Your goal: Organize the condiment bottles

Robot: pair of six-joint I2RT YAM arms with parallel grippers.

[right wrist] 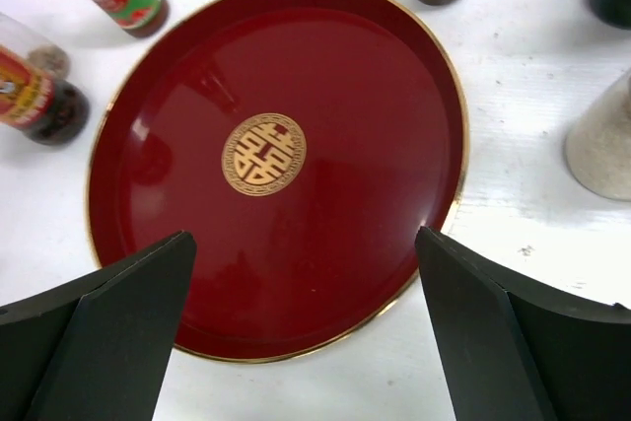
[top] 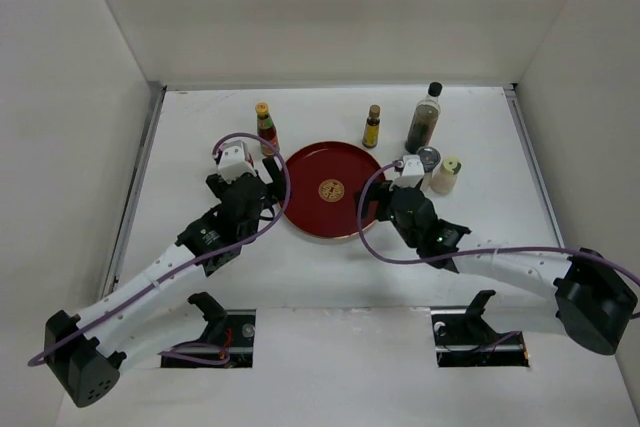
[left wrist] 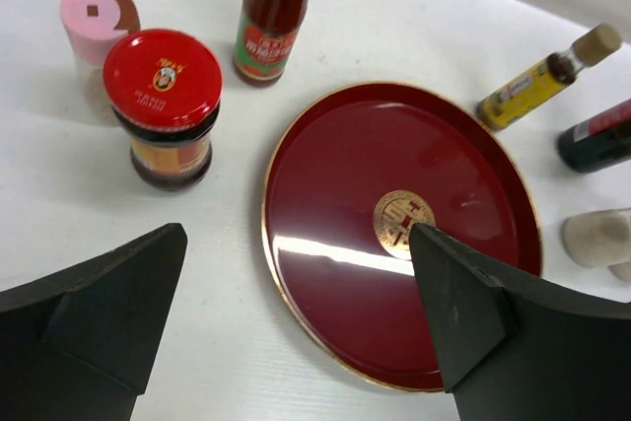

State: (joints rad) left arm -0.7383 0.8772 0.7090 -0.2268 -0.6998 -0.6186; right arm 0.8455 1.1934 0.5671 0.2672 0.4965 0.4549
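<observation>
The round red tray [top: 330,190] lies mid-table with nothing on it. Behind it stand the yellow-capped red sauce bottle [top: 265,127], the small amber bottle [top: 372,127] and the tall dark black-capped bottle [top: 424,119]. The silver shaker [top: 428,160] and the cream-topped shaker [top: 445,175] stand right of the tray. My left gripper [top: 270,183] is open at the tray's left rim; its view shows the red-lidded jar [left wrist: 163,105], the pink shaker [left wrist: 94,22] and the sauce bottle [left wrist: 273,17]. My right gripper [top: 388,179] is open and empty over the tray's right rim [right wrist: 449,96].
White walls close in the table on the left, back and right. The jar and pink shaker are hidden under my left arm in the top view. A pale shaker [right wrist: 601,140] stands just right of my right gripper [right wrist: 306,239].
</observation>
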